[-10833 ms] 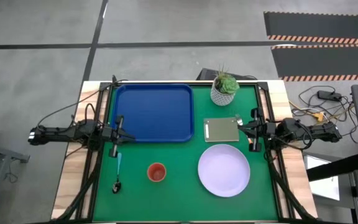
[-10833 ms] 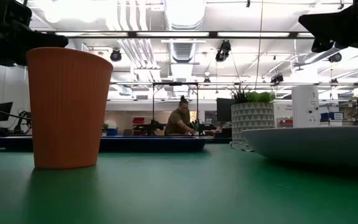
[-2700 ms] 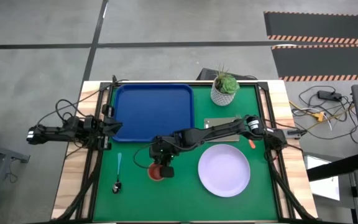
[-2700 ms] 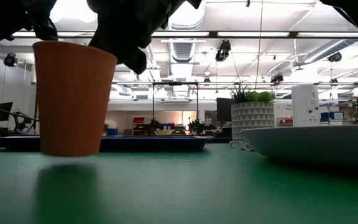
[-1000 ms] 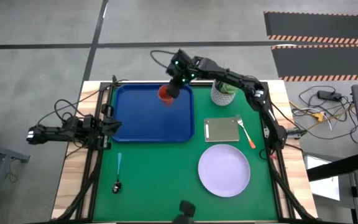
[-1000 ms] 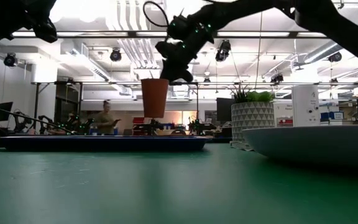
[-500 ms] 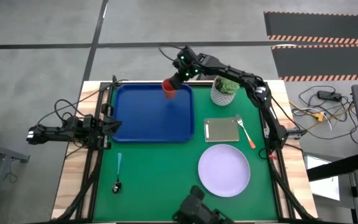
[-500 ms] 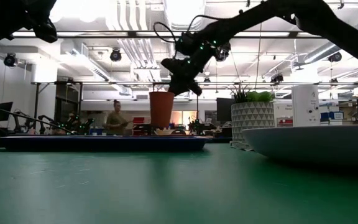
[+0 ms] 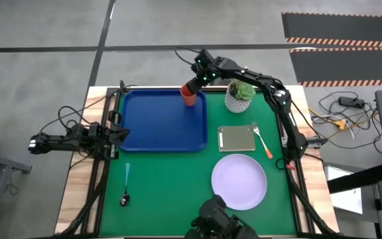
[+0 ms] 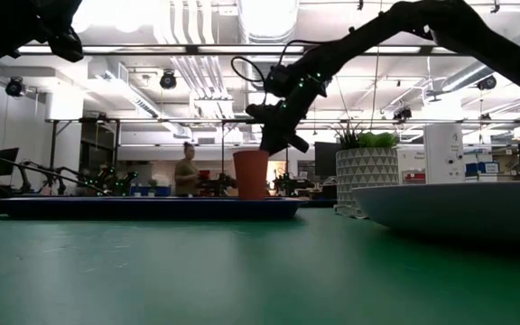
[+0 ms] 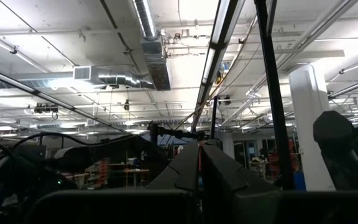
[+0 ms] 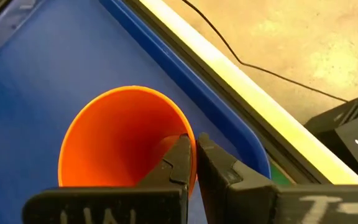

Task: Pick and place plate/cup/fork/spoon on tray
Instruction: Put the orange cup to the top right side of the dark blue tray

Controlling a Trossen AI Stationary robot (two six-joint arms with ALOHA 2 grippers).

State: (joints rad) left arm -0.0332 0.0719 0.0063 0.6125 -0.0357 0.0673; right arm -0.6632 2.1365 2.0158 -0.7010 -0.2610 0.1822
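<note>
The right pincer (image 9: pixel 192 87) reaches far across the table (image 9: pixel 178 199) to the far right corner of the tray (image 9: pixel 151 126); its fingers are nearly closed, pinching the rim of the cup (image 9: pixel 189 97), one finger inside the wall and one outside, as the right wrist view shows (image 12: pixel 188 163); in the low view the cup (image 10: pixel 251 173) sits upright with its base at or just above the tray floor, and I cannot tell whether it is fully down. The left pincer (image 9: pixel 116 133) waits at the left edge of the table beside the tray; its fingers look pressed together with nothing between them in the left wrist view.

As for progress, the cup is the first item to reach the tray and seems about to be let go; the release is not yet done. Three things are left on the table: the plate (image 9: pixel 239 181) lies near the front right; the fork (image 9: pixel 262 141) lies just right of a grey-green pad (image 9: pixel 236 137), behind the plate; the spoon (image 9: pixel 125 182) lies at the front left, close to the waiting arm. A potted plant (image 9: pixel 240 95) stands just right of the tray's far corner, near the working arm.
</note>
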